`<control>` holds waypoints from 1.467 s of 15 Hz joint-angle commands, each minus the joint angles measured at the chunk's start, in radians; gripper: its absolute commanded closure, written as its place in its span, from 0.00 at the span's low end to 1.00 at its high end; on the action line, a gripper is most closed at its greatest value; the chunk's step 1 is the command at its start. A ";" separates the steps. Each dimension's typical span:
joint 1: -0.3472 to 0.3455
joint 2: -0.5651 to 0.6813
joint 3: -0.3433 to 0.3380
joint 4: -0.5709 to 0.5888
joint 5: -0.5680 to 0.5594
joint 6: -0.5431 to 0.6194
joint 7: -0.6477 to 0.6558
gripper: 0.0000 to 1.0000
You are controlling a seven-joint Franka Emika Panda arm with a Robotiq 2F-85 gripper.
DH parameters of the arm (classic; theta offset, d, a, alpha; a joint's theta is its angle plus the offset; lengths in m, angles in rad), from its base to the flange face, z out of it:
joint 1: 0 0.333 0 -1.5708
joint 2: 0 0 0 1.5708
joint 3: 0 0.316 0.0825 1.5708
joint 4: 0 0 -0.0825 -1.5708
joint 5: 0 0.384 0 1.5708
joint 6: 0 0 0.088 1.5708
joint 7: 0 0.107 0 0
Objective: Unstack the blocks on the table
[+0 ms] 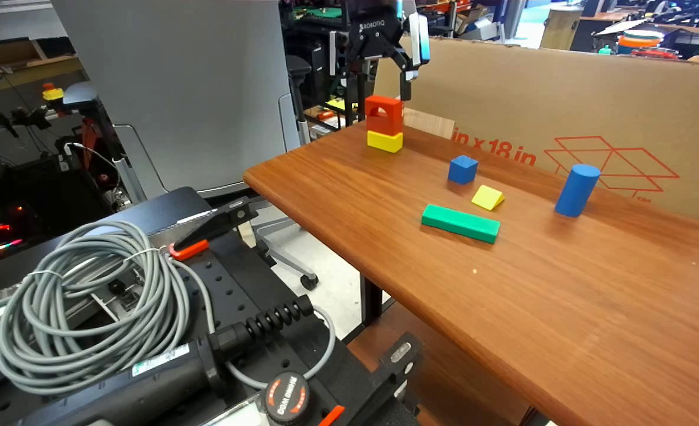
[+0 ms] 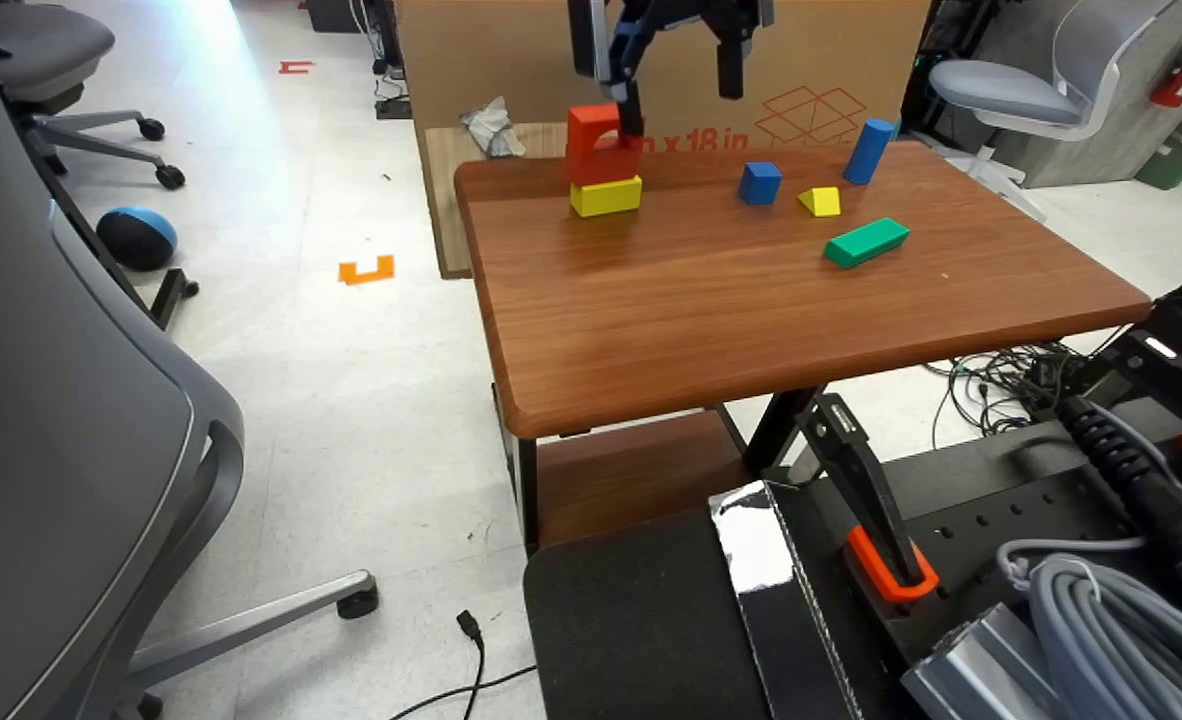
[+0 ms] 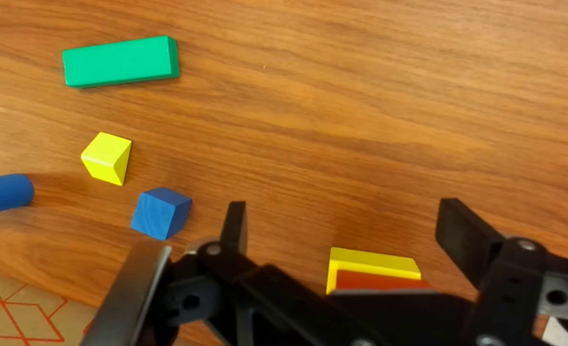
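With its fingers (image 3: 459, 233) spread wide apart, your gripper (image 3: 342, 204) hung close to the top of the red arch block (image 1: 385, 125), which sat on a red block on top of the yellow block (image 1: 384, 142) near a corner of the table (image 1: 592, 307) by the cardboard (image 1: 503, 94); you couldn't quite tell whether a fingertip touched it. Farther from that corner were the smooth blue cube (image 1: 462, 170), yellow wedge (image 1: 488, 197), green bar (image 1: 459, 224) and blue cylinder (image 1: 576, 192), with open wood grain reaching the rounded opposite edge.

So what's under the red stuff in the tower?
A yellow block sits right under the red stuff, resting on the table. Where red meets yellow, the yellow block's top is covered, and the bit of table beneath is too, so I can't see those.
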 commanded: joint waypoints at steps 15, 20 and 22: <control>-0.008 0.237 0.032 0.372 0.075 -0.160 -0.059 0.00; 0.008 0.297 0.022 0.450 0.056 -0.210 -0.051 0.42; 0.014 0.309 0.017 0.473 0.049 -0.233 -0.048 0.57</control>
